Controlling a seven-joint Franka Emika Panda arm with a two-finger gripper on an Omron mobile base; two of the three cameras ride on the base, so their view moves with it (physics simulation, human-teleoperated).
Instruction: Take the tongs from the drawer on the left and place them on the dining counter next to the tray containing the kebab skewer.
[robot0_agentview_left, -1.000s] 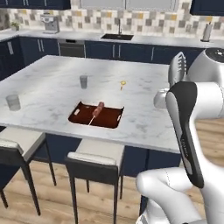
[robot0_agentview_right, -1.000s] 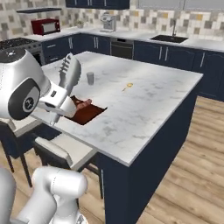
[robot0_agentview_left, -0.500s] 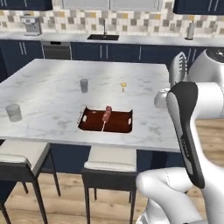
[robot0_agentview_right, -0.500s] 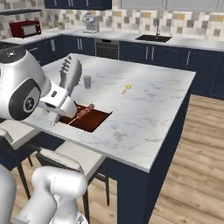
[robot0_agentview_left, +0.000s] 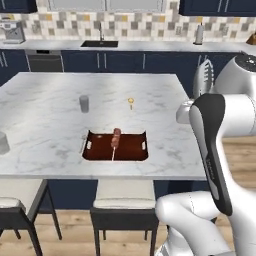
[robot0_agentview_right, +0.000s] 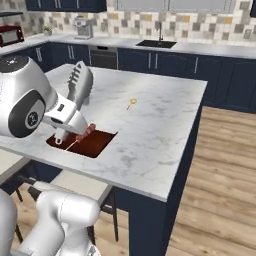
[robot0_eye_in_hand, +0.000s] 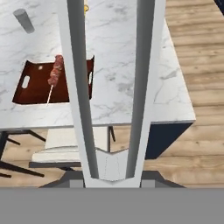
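- Since the earlier frames the whole scene has slid sideways in both base views, so the base has driven along the island; the arm's pose and its load look unchanged.
- Gripper: partly closed, pinching the tongs at their hinged end. In the hand view their two silvery arms fan up and away from the hand.
- In the left base view the tongs stand upright above the arm's big joint, clear of the marble. The right base view shows them raised above the near edge of the island.
- Below the hand lies the dining counter, with bare marble between the tray and the counter's right-hand edge.
- The tray sits close to the stool-side edge, with the kebab skewer lying inside it, meat end pointing away from the stools.
- Farther off, a grey cup and a small yellow object sit well apart from the tray.
- Step in hand, as I judge it: carrying the tongs over to set them down.
- To do it well, lower them onto the open marble just beside the tray's right handle, laid flat, not overhanging the edge or touching the tray. Open only once they rest on the top.
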